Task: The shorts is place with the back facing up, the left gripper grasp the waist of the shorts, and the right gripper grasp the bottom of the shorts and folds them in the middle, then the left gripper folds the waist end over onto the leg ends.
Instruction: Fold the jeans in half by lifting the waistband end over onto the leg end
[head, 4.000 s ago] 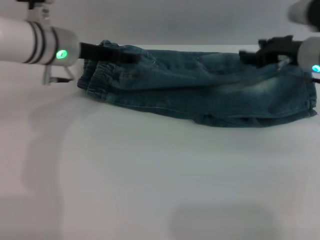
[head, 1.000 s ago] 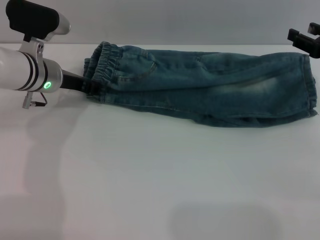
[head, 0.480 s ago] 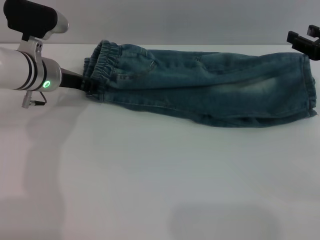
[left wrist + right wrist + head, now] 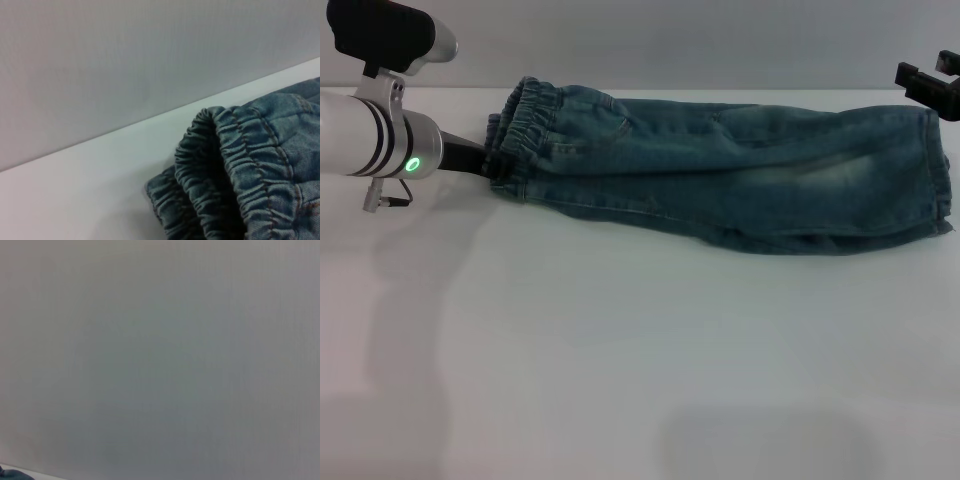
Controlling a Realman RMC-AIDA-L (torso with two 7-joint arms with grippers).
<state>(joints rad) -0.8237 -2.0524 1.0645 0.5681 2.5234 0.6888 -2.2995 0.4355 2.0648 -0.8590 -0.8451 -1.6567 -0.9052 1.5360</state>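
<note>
Blue denim shorts [image 4: 730, 170] lie folded lengthwise across the far side of your white table [image 4: 620, 360].
Your left gripper [image 4: 488, 165] is at the elastic waist [image 4: 235, 170] on the left, its jaws' state impossible to tell; your right gripper [image 4: 928, 84] hovers just above the leg ends at far right, jaws apart, holding nothing.

Bare robot test bench, likely a lab.
A plain white table [image 4: 620, 380] runs up against a blank grey wall [image 4: 670, 40].

shorts [image 4: 720, 170] on table [image 4: 620, 350] | waist left | legs right
</note>
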